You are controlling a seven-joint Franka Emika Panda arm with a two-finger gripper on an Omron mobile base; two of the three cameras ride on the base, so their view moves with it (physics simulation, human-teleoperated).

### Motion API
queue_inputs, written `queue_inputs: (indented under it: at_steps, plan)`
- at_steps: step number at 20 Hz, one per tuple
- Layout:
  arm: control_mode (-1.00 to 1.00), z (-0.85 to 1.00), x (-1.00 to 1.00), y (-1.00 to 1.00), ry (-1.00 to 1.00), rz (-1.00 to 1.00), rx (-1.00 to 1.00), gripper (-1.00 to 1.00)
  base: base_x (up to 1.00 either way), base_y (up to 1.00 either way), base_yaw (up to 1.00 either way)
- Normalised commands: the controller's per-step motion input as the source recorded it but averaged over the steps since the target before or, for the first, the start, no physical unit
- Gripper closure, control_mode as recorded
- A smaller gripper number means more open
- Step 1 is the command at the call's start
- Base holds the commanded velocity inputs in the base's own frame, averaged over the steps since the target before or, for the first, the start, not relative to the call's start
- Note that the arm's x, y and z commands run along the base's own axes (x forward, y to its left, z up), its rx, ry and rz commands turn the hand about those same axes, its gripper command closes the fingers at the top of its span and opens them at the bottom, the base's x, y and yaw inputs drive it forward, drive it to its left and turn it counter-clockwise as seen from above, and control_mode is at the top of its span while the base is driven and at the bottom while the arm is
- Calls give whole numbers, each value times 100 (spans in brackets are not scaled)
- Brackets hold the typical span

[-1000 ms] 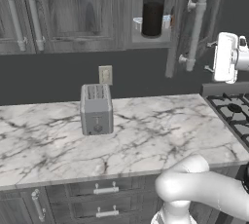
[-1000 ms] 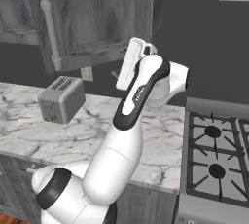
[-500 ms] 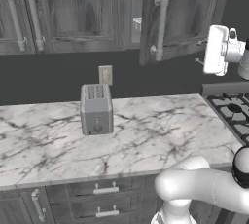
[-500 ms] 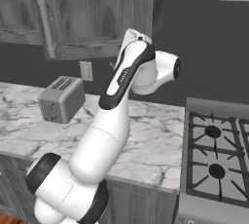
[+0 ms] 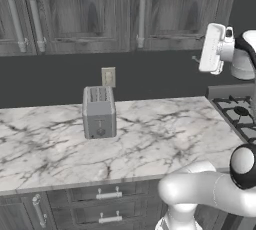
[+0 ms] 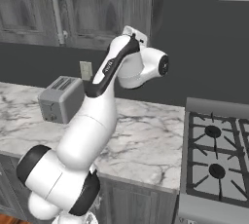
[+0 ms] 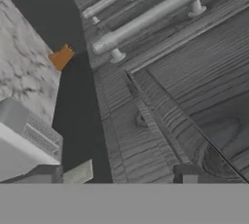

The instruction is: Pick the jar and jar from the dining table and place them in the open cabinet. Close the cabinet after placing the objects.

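The dark grey wood-grain cabinet [image 5: 170, 9] stands with its door shut, its long silver bar handle [image 5: 142, 15] upright. My gripper [image 5: 200, 56] hovers just right of that door at its lower edge, above the counter's right end. In the hand view the door [image 7: 185, 101] is very near, the handle [image 7: 155, 11] runs across the top, and my gripper [image 7: 133, 174] is open with nothing between its two dark fingertips [image 7: 80, 172]. Whether the tips touch the door I cannot tell. The jars are hidden and the dining table is out of view.
A silver toaster [image 5: 98, 111] stands on the marble counter [image 5: 160, 134] below a wall outlet [image 5: 108, 76]. A gas stove [image 6: 219, 155] adjoins the counter on the right. Drawers with short handles [image 5: 109, 194] sit under the counter. More shut cabinet doors [image 5: 50, 9] line the wall to the left.
The cabinet door has swung from open to fully shut, hiding the dark jar that showed inside. My hand has moved left, following the door.
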Motion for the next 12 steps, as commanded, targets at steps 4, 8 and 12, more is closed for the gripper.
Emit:
queue_inputs:
  at_steps: [4,8,12]
  plan:
    - [-100,0,63,76,0,-18,-8,-100,0,0,0]
    - [-100,-3,68,75,0,-20,-9,-100,0,0,0]
    - [-100,-3,60,71,2,-18,-7,-100,0,0,0]
